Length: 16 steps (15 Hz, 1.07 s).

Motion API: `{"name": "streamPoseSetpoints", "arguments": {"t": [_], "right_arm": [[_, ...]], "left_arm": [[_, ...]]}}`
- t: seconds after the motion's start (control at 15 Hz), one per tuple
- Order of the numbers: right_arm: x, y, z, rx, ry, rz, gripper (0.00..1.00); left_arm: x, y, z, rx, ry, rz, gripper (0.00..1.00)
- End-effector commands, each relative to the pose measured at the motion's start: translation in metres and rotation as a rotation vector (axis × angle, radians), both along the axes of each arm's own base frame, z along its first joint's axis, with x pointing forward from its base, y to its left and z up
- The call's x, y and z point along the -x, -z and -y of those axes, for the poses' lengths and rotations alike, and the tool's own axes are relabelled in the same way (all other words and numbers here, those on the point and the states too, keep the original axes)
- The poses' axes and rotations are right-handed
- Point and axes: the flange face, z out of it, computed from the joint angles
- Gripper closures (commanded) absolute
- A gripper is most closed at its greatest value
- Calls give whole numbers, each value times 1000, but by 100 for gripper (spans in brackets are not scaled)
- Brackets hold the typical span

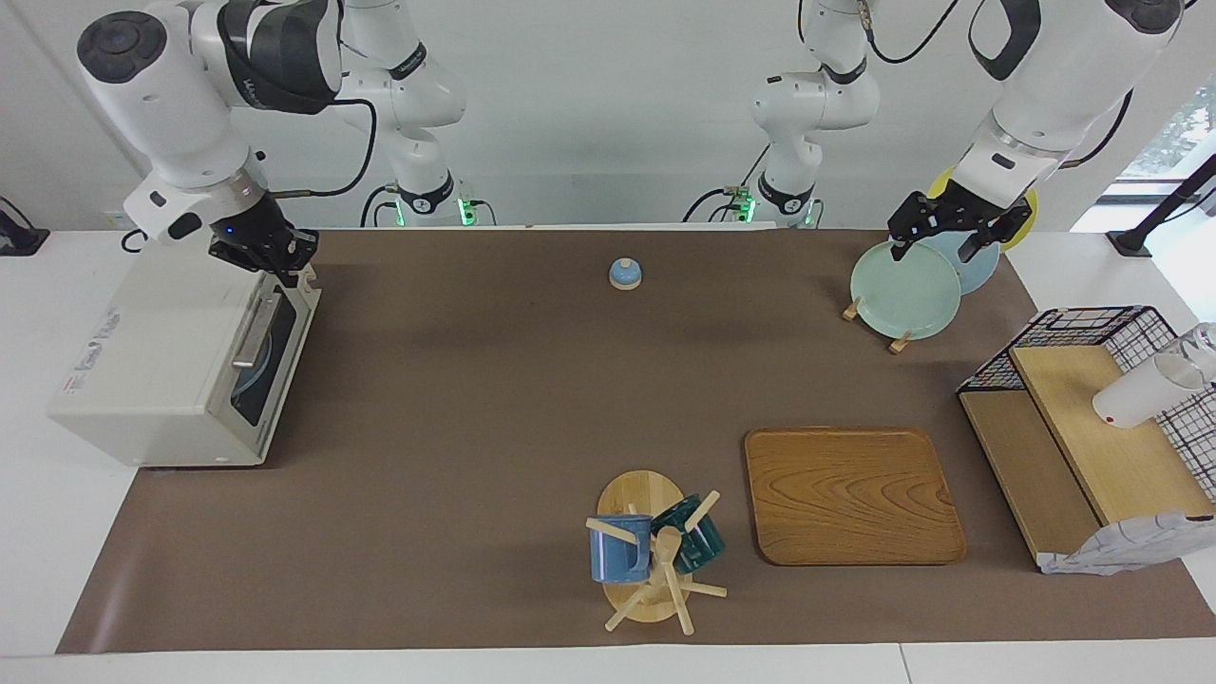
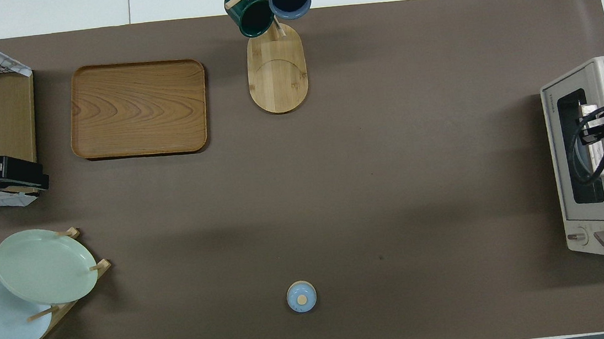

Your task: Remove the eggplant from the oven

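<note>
The eggplant is not visible; presumably inside the oven (image 1: 180,370), whose door is closed. Right gripper (image 1: 273,255) is clenched, empty, over the oven's top front edge; left gripper (image 1: 943,228) waits, released, over the plates (image 1: 904,288). Judged light, smooth, slippery: grasp mid-body, gently.

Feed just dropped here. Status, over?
Right gripper shut, over oven top by the handle. Left gripper open, waiting over plates. Door closed, eggplant unseen.

table (image 1: 28,532) under brown mat (image 1: 475,408)
</note>
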Motion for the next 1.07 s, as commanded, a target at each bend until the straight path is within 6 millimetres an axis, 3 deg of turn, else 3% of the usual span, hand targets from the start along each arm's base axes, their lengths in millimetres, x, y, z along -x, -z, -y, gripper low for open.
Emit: {"name": "streamPoseSetpoints", "arguments": {"t": [0.0, 0.13, 0.53, 0.87, 1.0], "right_arm": [[8, 4, 4, 14, 1, 11, 100], [7, 5, 4, 18, -4, 20, 100], [23, 36, 3, 22, -15, 29, 100], [16, 50, 15, 94, -46, 28, 100], [18, 63, 31, 94, -23, 27, 100]], "left_arm": [[4, -3, -1, -20, 5, 13, 0], [4, -2, -1, -20, 5, 10, 0], [4, -3, -1, -20, 5, 11, 0], [4, -2, -1, -20, 5, 10, 0], [4, -2, -1, -20, 5, 11, 0]]}}
